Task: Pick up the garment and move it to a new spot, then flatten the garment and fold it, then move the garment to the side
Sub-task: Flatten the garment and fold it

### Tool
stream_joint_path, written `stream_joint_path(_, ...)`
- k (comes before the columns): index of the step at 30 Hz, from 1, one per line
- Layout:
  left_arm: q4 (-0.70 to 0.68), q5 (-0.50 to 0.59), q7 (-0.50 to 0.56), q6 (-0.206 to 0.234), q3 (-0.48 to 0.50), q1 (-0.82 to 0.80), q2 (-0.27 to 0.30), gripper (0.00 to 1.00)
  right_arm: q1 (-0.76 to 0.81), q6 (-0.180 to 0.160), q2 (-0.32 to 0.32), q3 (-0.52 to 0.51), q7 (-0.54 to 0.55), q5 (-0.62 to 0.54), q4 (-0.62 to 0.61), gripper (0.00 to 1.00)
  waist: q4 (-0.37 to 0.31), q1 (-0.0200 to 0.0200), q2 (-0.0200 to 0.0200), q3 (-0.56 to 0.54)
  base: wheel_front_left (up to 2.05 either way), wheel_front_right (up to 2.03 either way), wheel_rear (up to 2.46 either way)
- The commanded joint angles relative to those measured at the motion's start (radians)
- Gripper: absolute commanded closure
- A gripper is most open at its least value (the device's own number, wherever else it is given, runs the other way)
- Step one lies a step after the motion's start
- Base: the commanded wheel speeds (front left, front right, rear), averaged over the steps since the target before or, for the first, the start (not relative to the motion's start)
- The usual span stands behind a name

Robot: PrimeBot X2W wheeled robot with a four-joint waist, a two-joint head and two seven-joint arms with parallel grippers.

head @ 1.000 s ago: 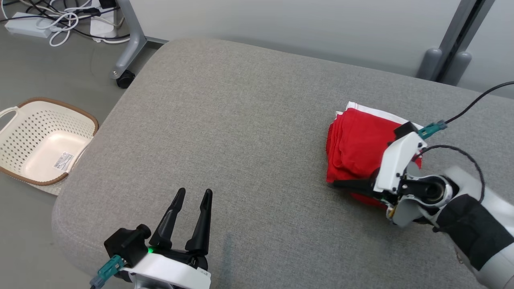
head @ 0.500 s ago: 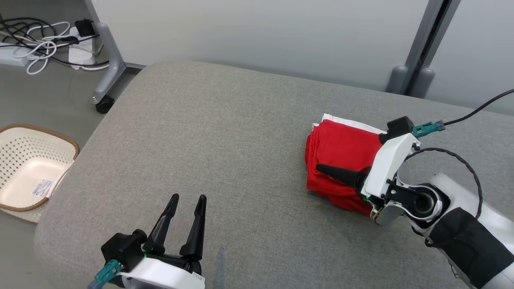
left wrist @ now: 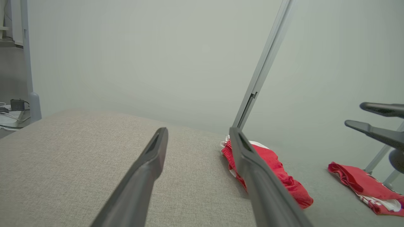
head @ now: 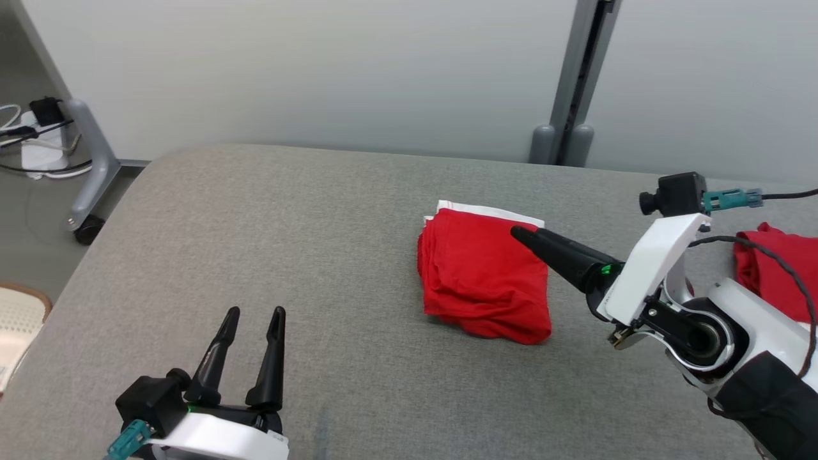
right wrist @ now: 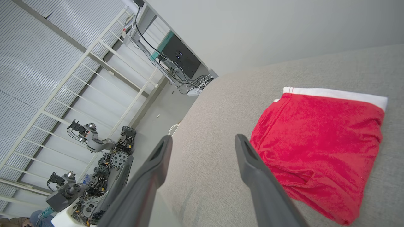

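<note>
Released the folded red garment within the last second; drew the right gripper up and back from its near edge, fingers now spread wide and empty, one dark tip hanging just over the stack's right side; swung the head rightward as well, so the drift across the head view counts as camera and not as cloth. Carrying the left gripper parted and empty at the near left, well apart from the garment. Found the garment lying flat as a compact stack, white band along its far edge, right of middle on the grey cushion; noted a second red garment further right, apart from the first, and a pale basket off the left edge. Judging the stack light, soft and limp; unlikely to slip on the woven cushion, more likely to drag and rumple; liable to fall open if lifted by a single layer. Best taken through all layers at the near folded edge, or at two corners with both grippers, and carried low.
</note>
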Motion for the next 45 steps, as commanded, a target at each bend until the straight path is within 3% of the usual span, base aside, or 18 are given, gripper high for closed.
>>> stream_joint_path(1,-0.011,0.008,0.001,0.003,0.014,0.013,0.009,0.0,0.016,0.001,-0.022,-0.009,-0.04,-0.035,-0.026,0.0,-0.041,0.0,0.0,-0.013,0.0,0.0,0.0)
stream_joint_path(10,-0.062,0.018,0.001,0.018,0.08,0.013,0.033,0.0,0.039,0.001,-0.098,-0.069,-0.281,-0.21,-0.113,0.0,-0.119,0.0,0.0,-0.014,0.0,0.0,0.0)
stream_joint_path(15,-0.09,0.023,0.001,0.022,0.108,0.021,0.036,0.0,0.079,0.001,-0.099,-0.118,-0.415,-0.37,-0.062,0.0,-0.148,0.0,0.0,-0.012,0.0,0.0,0.0)
stream_joint_path(20,-0.107,0.073,0.001,0.034,0.122,0.036,0.038,0.0,0.166,0.001,-0.037,-0.219,-0.476,-0.561,0.001,0.0,-0.163,0.0,0.0,-0.014,0.0,0.0,0.0)
stream_joint_path(25,-0.121,0.105,0.001,0.044,0.139,0.047,0.024,0.0,0.305,0.001,0.056,-0.389,-0.491,-0.742,0.022,0.0,-0.168,0.0,0.0,-0.012,0.0,0.0,0.0)
stream_joint_path(26,-0.121,0.105,0.001,0.044,0.139,0.047,0.024,0.0,0.305,0.001,0.056,-0.389,-0.491,-0.742,0.022,0.0,-0.168,0.0,0.0,-0.012,0.0,0.0,0.0)
stream_joint_path(32,-0.134,0.163,0.001,0.055,0.158,0.063,0.009,0.0,0.464,0.001,0.193,-0.624,-0.491,-0.96,-0.037,0.0,-0.167,0.0,0.0,-0.01,0.0,0.0,0.0)
stream_joint_path(39,-0.138,0.242,0.001,0.057,0.155,0.077,0.001,0.0,0.548,0.001,0.273,-0.713,-0.491,-1.154,-0.07,0.0,-0.163,0.0,0.0,-0.007,0.0,0.0,0.0)
stream_joint_path(45,-0.116,0.258,0.001,0.048,0.162,0.08,-0.009,0.0,0.559,0.001,0.303,-0.749,-0.491,-1.227,-0.057,0.0,-0.158,0.0,0.0,-0.008,0.0,0.0,0.0)
